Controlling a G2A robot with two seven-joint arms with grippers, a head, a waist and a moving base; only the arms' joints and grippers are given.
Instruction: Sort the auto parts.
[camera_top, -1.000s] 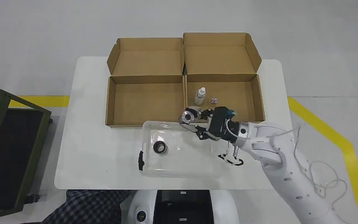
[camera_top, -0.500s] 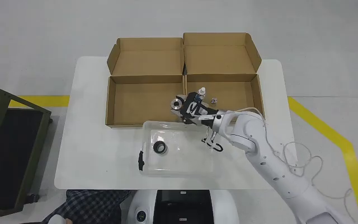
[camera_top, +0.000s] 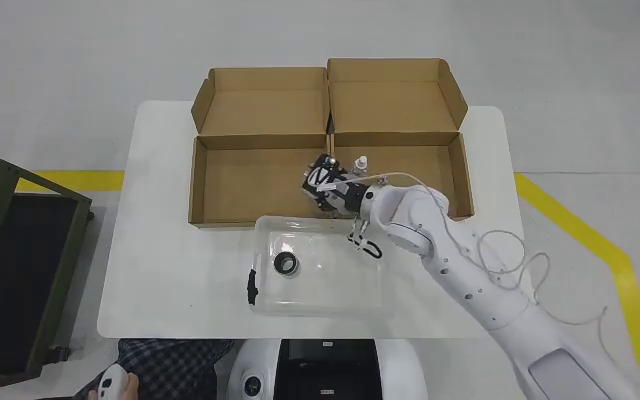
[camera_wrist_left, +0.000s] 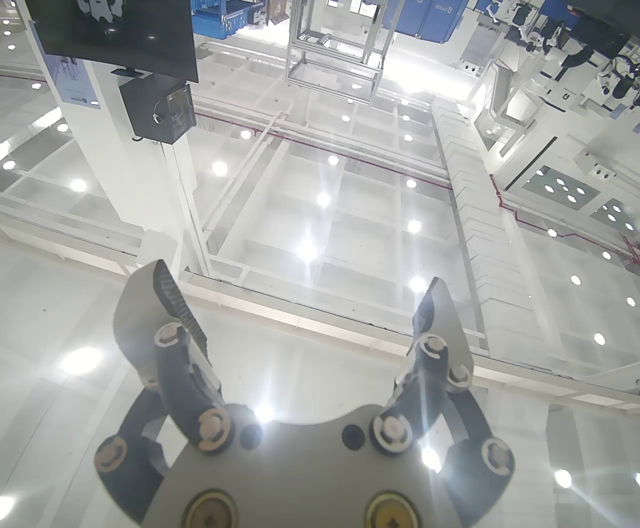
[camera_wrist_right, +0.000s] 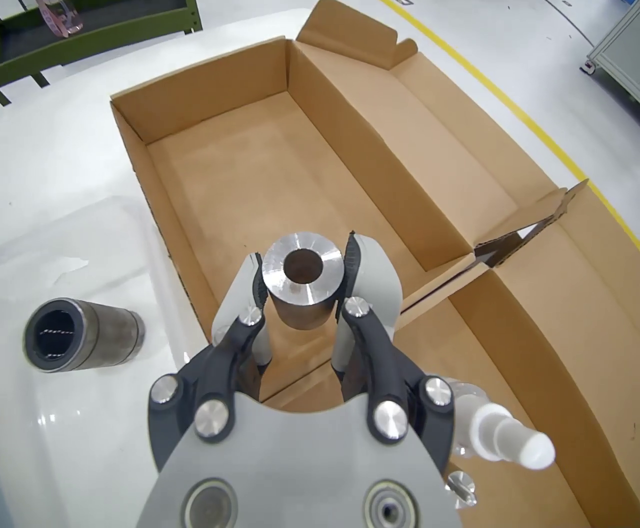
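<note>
My right gripper (camera_wrist_right: 304, 272) is shut on a short steel bushing (camera_wrist_right: 304, 280) with a round bore, held upright. In the top view this gripper (camera_top: 325, 186) hangs over the near right corner of the left cardboard box (camera_top: 250, 185). A dark linear bearing (camera_wrist_right: 80, 334) stands on end in the clear plastic tray (camera_top: 330, 290); the top view shows the bearing (camera_top: 287, 264) in the tray's left half. A white bottle (camera_top: 358, 162) stands in the right cardboard box (camera_top: 420, 180). My left gripper (camera_wrist_left: 295, 290) is open, holds nothing and points up at the ceiling.
Both boxes stand side by side at the table's far side with lids folded back. The left box's floor (camera_wrist_right: 260, 165) is bare. A small black piece (camera_top: 251, 287) sits at the tray's left rim. The white bottle (camera_wrist_right: 500, 437) is close beside my right gripper.
My right gripper has carried the steel bushing left and away from over the tray's far edge to over the left box's near right corner.
</note>
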